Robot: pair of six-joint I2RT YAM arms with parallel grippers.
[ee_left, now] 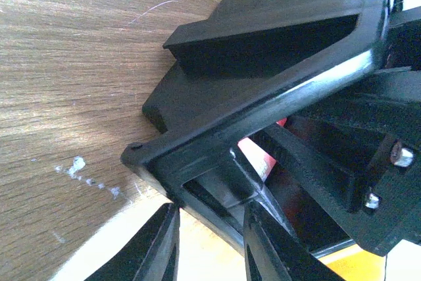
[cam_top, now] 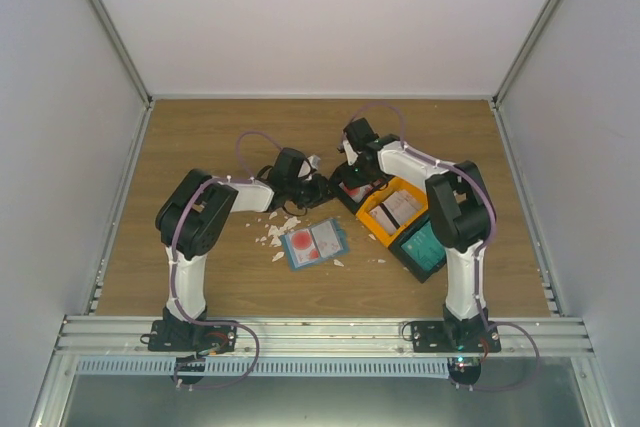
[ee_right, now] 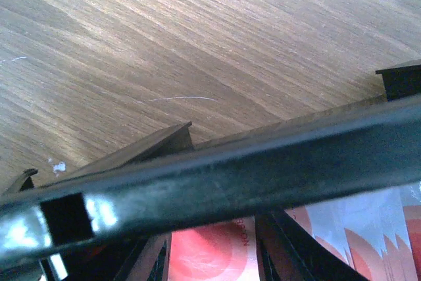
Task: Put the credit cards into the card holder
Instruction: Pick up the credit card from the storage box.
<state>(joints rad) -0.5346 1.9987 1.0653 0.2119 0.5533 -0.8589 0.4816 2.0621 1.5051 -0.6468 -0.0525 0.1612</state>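
Left gripper [ee_left: 214, 245] narrow astride black tray [ee_left: 296, 90] rim; right gripper [ee_right: 214, 260] narrow, flanking red-and-white credit card [ee_right: 204, 247]; neither grip determinable; card holder [cam_top: 315, 244] at their 6 o'clock.

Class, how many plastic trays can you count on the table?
3, in a diagonal row at right: black far tray, orange middle tray, black near tray. More may be hidden.

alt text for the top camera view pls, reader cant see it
Over a wooden table, a robot's left gripper and right gripper sit close together at the far end of a black tray. Nearer lies an open teal card holder with a red-and-white card on it, white scraps around it.
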